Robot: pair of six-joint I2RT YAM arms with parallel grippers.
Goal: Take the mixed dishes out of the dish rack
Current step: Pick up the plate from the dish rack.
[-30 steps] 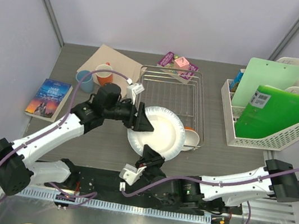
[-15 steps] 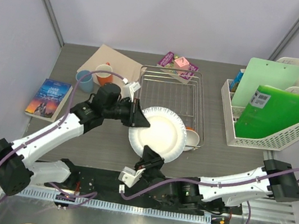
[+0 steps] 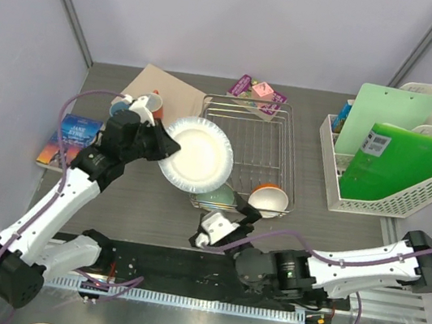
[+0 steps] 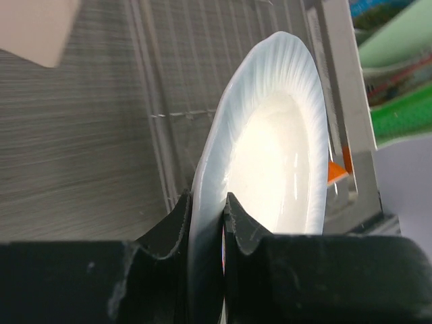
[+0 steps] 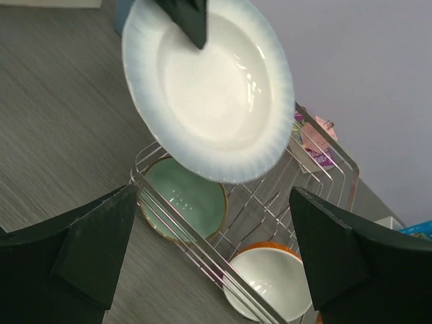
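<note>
While left jaws pinch the plate (image 5: 209, 88), hiding the green bowl's (image 5: 189, 202) edge, right jaws gape empty.

The blue book (image 3: 61, 142) cover reads "JANE EYRE".

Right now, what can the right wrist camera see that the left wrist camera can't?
Only the right wrist view shows the pale green bowl sitting in the dish rack. Only the left wrist view shows the left gripper squeezing the edge of the white plate from both sides. Both views show the plate and the rack's wires.
</note>
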